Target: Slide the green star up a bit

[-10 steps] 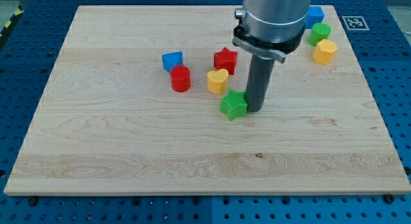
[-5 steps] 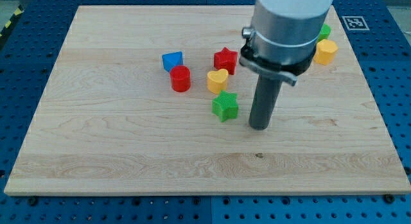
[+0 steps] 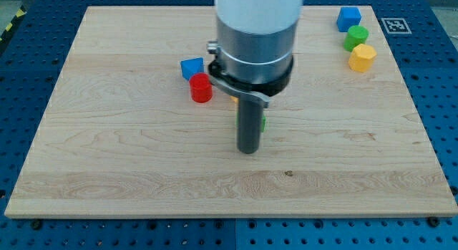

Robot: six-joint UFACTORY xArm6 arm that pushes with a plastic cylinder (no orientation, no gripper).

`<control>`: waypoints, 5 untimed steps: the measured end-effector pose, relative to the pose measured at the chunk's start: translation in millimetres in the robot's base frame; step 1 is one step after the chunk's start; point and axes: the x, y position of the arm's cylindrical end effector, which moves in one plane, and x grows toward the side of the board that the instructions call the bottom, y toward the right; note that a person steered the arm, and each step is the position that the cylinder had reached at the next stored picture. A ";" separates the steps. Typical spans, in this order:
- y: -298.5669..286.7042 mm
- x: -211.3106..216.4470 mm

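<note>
1. My tip (image 3: 248,150) sits on the wooden board (image 3: 107,157) near its middle, slightly toward the bottom edge. It is a plain rod with nothing to open or close, and it holds nothing.
2. Green star (image 3: 262,122) – almost fully hidden behind the rod. Only a thin green sliver shows at the rod's right side, just above the tip. Can't tell whether tip and star touch.
3. A tiny orange-yellow sliver shows at the rod's left side under the arm collar; shape unreadable.
4. Red cylinder (image 3: 201,87) stands left of the rod, toward the top edge, with the blue block (image 3: 191,66) just above it on its upper-left side. The two look touching or nearly so.
5. Top-right corner cluster, well apart from the tip – blue cube (image 3: 348,18) nearest the top edge, green block (image 3: 356,37) just below it, yellow block (image 3: 361,57) below that. All three are packed close in a short column.
6. The arm body (image 3: 256,35) covers the top-centre of the board; whatever lies behind it isn't visible.
</note>
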 end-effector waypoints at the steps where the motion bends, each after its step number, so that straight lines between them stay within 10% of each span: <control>1: 16.7 -0.1; 5: -16.6 -7.1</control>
